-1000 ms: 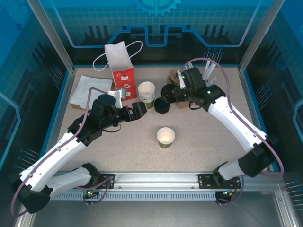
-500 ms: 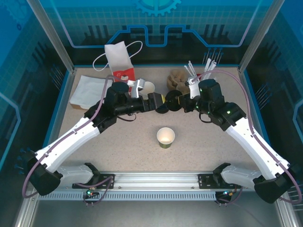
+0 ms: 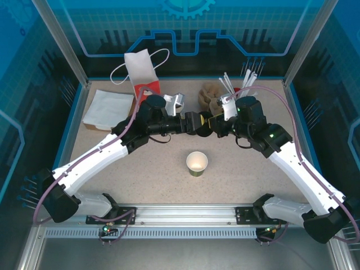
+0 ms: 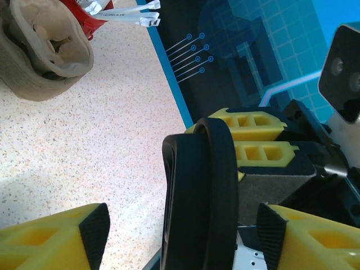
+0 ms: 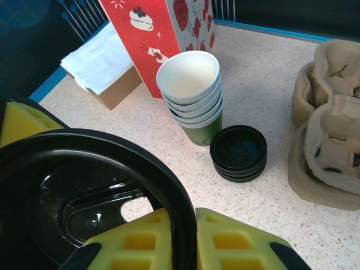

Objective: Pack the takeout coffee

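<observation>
While the right gripper [image 5: 183, 225] pinches the black lid [image 5: 84, 185] by its rim, pads tight on either side, the left gripper [image 4: 180, 230] straddles the same lid edge-on with its jaws apart and a gap showing at each yellow finger [image 4: 84, 236]. Both meet nose to nose above mid-table. The green cup [image 3: 197, 163] stands upright and uncovered, nearer the arm bases, apart from both grippers. The speckled beige tabletop [image 3: 146, 163] is bare all round the cup. Clutter sits along the back: stack of white-rimmed cups [image 5: 191, 93], stack of black lids [image 5: 239, 153] just beside it, red paper bag [image 5: 163, 34], napkin box [image 5: 98, 56] at far left, pulp carriers [image 5: 326, 146] on the right. A blue lip [image 4: 169, 73] edges the table. Blue panels on aluminium posts [image 3: 59, 42] close in the back and both sides; the mounting rail [image 3: 180, 214] runs along the near edge.
</observation>
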Controlling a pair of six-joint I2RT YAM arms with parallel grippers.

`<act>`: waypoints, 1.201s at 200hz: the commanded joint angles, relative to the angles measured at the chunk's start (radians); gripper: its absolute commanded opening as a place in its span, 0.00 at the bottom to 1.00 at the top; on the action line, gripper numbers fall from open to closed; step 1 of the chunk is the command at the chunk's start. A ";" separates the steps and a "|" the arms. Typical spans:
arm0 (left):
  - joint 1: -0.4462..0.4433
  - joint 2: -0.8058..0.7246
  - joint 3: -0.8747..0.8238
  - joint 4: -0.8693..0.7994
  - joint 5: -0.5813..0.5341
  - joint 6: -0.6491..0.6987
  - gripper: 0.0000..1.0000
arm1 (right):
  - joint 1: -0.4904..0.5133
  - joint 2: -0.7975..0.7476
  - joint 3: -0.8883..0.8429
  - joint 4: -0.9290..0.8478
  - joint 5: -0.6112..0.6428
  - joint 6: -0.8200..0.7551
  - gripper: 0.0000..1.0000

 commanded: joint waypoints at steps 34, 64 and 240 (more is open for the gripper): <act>-0.024 0.023 0.071 -0.078 -0.041 0.093 0.49 | 0.025 0.025 0.019 0.008 -0.020 0.011 0.13; -0.036 0.033 0.094 -0.139 -0.087 0.141 0.41 | 0.028 0.045 0.034 -0.007 -0.016 0.011 0.14; -0.077 0.025 0.083 -0.198 -0.272 0.215 0.06 | -0.136 -0.008 0.035 -0.011 -0.346 0.121 0.53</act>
